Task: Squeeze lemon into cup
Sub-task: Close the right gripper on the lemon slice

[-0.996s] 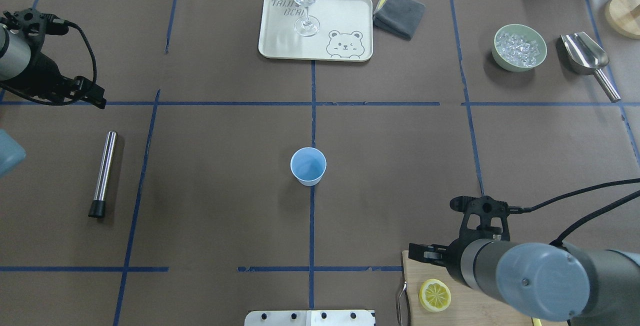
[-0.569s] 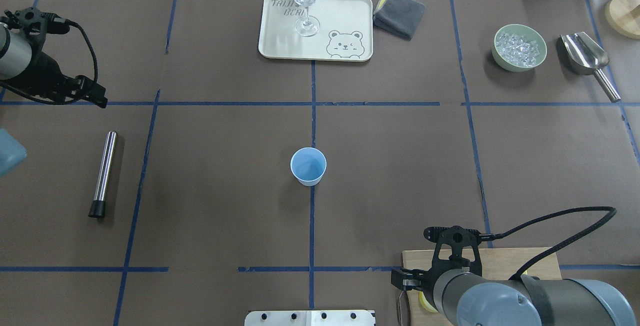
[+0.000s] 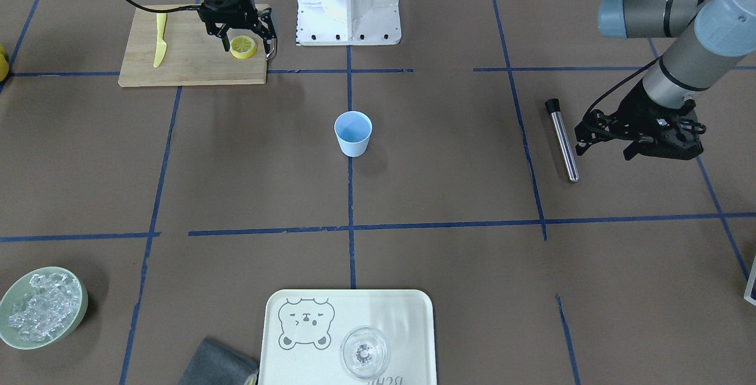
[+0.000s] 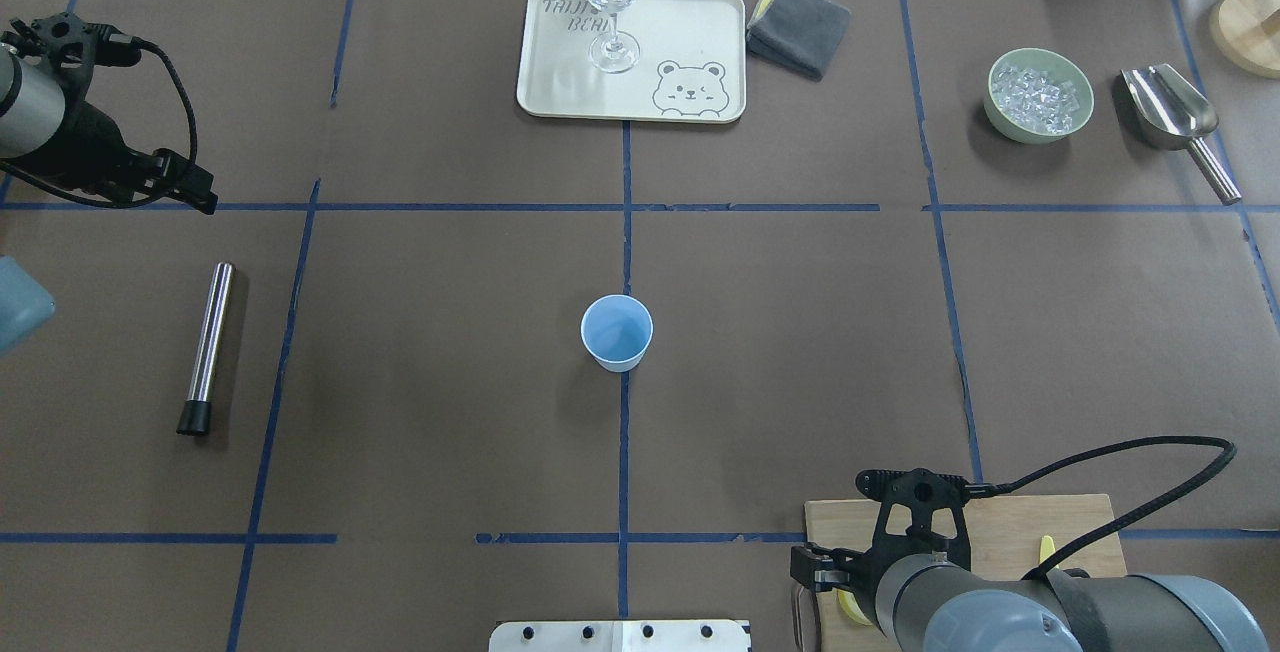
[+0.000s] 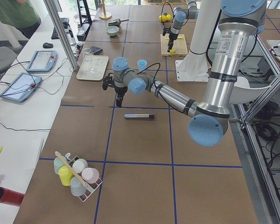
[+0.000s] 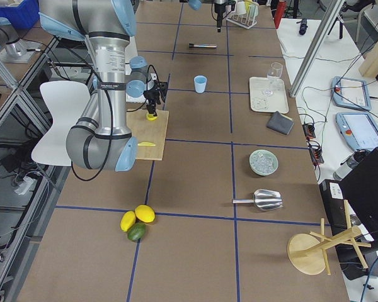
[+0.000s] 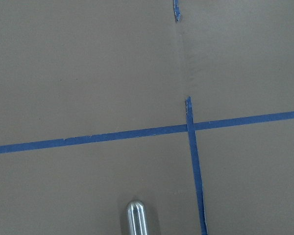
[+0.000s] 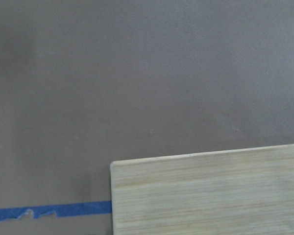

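Note:
The lemon (image 3: 243, 46), a yellow half with its cut face up, lies on the wooden cutting board (image 3: 189, 60) near the robot's base. My right gripper (image 3: 248, 46) points down over it, open, with one finger on each side of the lemon. From overhead, my right arm covers all of the lemon (image 4: 848, 608) except a yellow sliver. The light-blue cup (image 3: 353, 133) stands upright in the middle of the table, well away from both grippers. My left gripper (image 3: 605, 150) hangs open and holds nothing, beside a steel rod (image 3: 563, 140).
A long yellow knife (image 3: 159, 39) lies on the board beside the lemon. At the far side are a cream tray (image 3: 407, 314) with a clear glass (image 3: 364, 352), a grey cloth (image 4: 797, 30), a green bowl of ice (image 3: 41, 308) and a metal scoop (image 4: 1175, 122).
My right arm has drawn back toward the robot's edge of the table and come down over the lemon, which it now covers in the overhead view. The left arm has hardly moved.

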Robot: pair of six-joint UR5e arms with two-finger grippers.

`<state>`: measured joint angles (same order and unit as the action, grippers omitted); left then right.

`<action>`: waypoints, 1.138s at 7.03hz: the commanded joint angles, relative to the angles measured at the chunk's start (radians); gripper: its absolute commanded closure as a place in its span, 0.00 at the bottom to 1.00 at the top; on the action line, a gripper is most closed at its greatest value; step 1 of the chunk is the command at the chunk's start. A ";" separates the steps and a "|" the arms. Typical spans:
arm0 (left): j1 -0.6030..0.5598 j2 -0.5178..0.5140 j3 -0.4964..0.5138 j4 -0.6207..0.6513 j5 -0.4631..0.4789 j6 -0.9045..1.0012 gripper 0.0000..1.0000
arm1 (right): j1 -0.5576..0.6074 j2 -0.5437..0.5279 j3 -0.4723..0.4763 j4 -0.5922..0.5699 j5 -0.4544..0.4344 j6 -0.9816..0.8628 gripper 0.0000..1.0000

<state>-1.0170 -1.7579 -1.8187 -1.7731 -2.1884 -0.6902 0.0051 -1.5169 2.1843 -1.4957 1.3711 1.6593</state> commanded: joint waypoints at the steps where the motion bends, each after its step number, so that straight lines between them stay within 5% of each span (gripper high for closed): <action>1: 0.000 0.000 -0.002 0.000 -0.001 0.000 0.00 | -0.007 -0.008 -0.024 0.003 -0.001 0.004 0.00; 8: 0.000 -0.002 -0.005 0.000 -0.004 0.001 0.00 | -0.034 -0.003 -0.029 0.005 -0.001 0.030 0.01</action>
<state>-1.0170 -1.7594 -1.8221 -1.7733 -2.1920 -0.6888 -0.0286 -1.5212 2.1541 -1.4910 1.3698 1.6898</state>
